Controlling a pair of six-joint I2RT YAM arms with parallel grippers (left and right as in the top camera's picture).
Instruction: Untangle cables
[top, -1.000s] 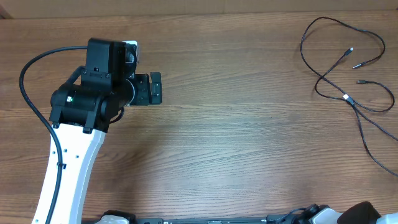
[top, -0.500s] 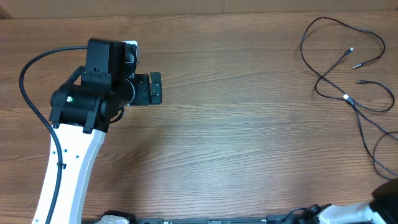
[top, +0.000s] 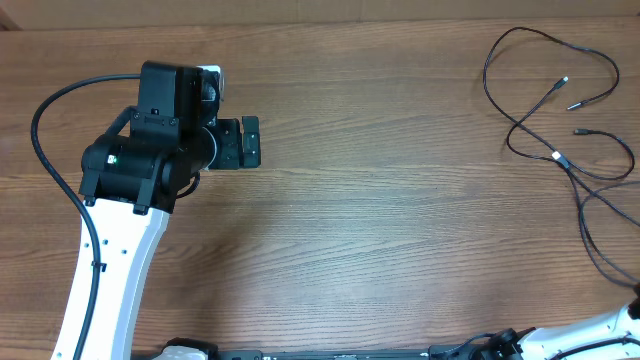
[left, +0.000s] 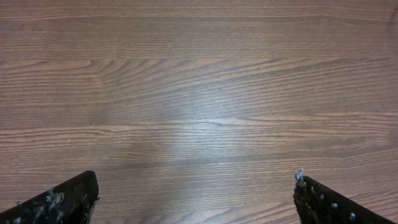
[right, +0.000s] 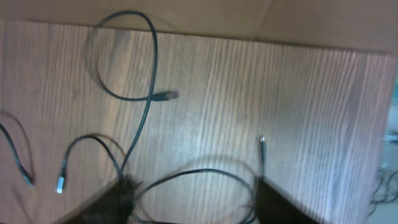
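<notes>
The cables (top: 560, 100) are thin black cords, loosely looped and crossing at the table's far right, with small silver-tipped plugs (top: 565, 79) among them. In the blurred right wrist view the cables (right: 148, 93) curve over the wood. My right gripper (right: 196, 202) stands open there, and one cable loop (right: 205, 174) lies between its dark fingers (right: 118, 199). Only a white link of the right arm (top: 600, 330) shows overhead, at the bottom right corner. My left gripper (top: 250, 142) is far to the left, open (left: 196, 199) over bare wood, holding nothing.
The left arm (top: 130, 170), black with a white link, reaches up from the bottom left, with its thick black wire (top: 45, 110) arcing to the left. The wooden table's (top: 400, 200) right edge runs close beside the cables.
The right arm has shifted at the bottom right corner toward the right edge. Another cable strand has come in from the right beside the lowest one. The left arm has not moved.
</notes>
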